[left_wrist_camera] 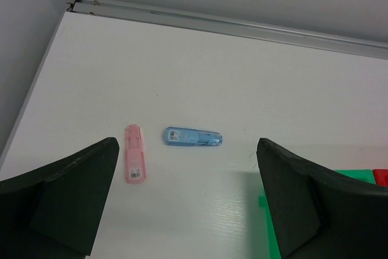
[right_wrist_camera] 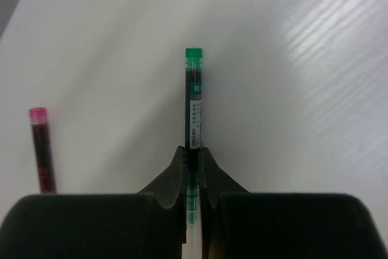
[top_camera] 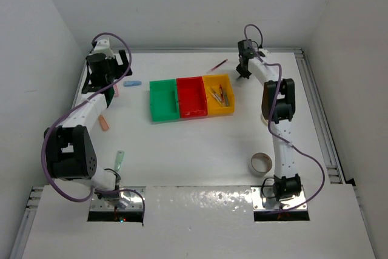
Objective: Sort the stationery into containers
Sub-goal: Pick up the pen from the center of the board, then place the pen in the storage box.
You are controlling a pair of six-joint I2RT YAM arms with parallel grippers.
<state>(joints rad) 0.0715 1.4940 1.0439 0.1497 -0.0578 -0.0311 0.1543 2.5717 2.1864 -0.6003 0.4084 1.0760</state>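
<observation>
Right gripper [right_wrist_camera: 193, 157]: your fingers are pinched tight on a green-capped pen [right_wrist_camera: 194, 104], caught at the pale rear of its barrel. The dark labelled stretch and the cap stick out forward over the white table [right_wrist_camera: 303, 59]. You cannot tell whether the pen is clear of the surface. A magenta-capped pen [right_wrist_camera: 41, 150] lies flat to the left in that wrist view, apart from the held one and roughly parallel to it. From above, this gripper sits at the far side of the table, just beyond the far right corner of the yellow-orange bin [top_camera: 229, 111], which already has several pens in it. The red bin [top_camera: 191, 96] and green bin [top_camera: 163, 100] join it in a row to the left. Left gripper [left_wrist_camera: 186, 153]: your fingers [left_wrist_camera: 73, 192] are spread wide and hold nothing. Ahead of them on the table lie a blue eraser-like piece [left_wrist_camera: 194, 137] and a pink piece [left_wrist_camera: 135, 153], near each other but not touching. A tape roll [top_camera: 262, 162] sits by the right arm's base, and a pale green piece [top_camera: 120, 161] and an orange piece [top_camera: 104, 124] lie along the left arm.
</observation>
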